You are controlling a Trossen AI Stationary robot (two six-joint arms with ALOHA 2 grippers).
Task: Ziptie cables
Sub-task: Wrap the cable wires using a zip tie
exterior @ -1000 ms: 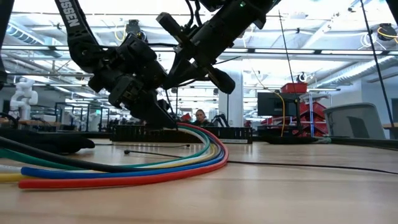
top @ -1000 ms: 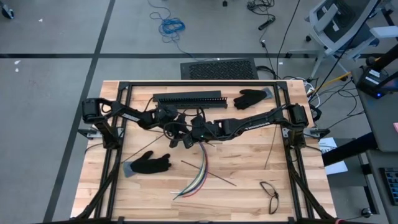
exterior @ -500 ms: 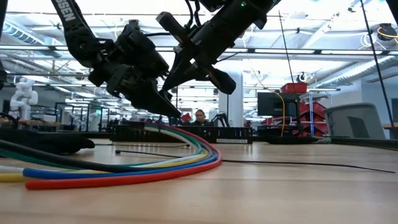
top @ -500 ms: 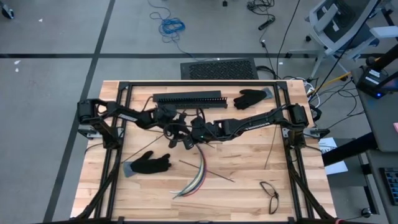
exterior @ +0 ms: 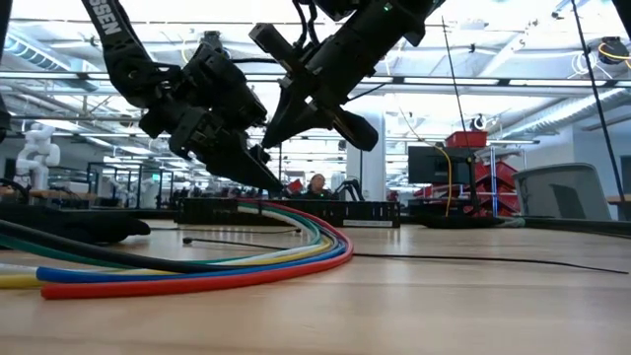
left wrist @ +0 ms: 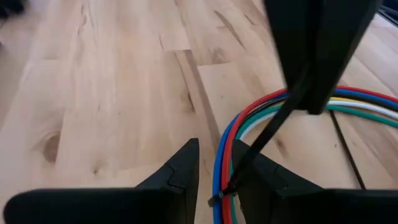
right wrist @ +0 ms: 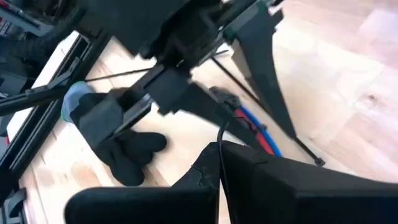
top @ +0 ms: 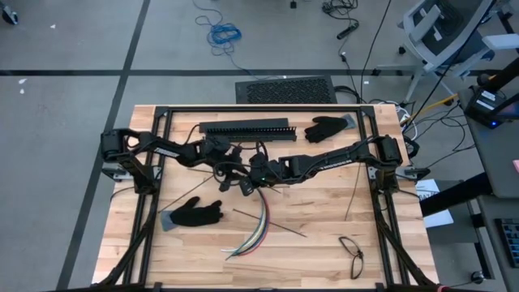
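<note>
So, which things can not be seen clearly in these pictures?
- High view: where the cables meet the left tool and right tool is too small to read.
- Left wrist view: the zip tie runs up behind the right tool; its upper end is hidden.
- Low view: the cables' ends are cut off by the edge.

High view: both arms cross over the top end of the cables [top: 261, 221], so where the bundle starts can't be told; strand colours there too small to separate. Low view: cables cut off at the left edge; a person [exterior: 316, 184] far behind is mostly hidden by the slotted bar [exterior: 296, 211]. Left wrist view: cables run out at two edges. Right wrist view: black glove [right wrist: 118, 143] blurred, cables mostly hidden behind the left arm.
</note>
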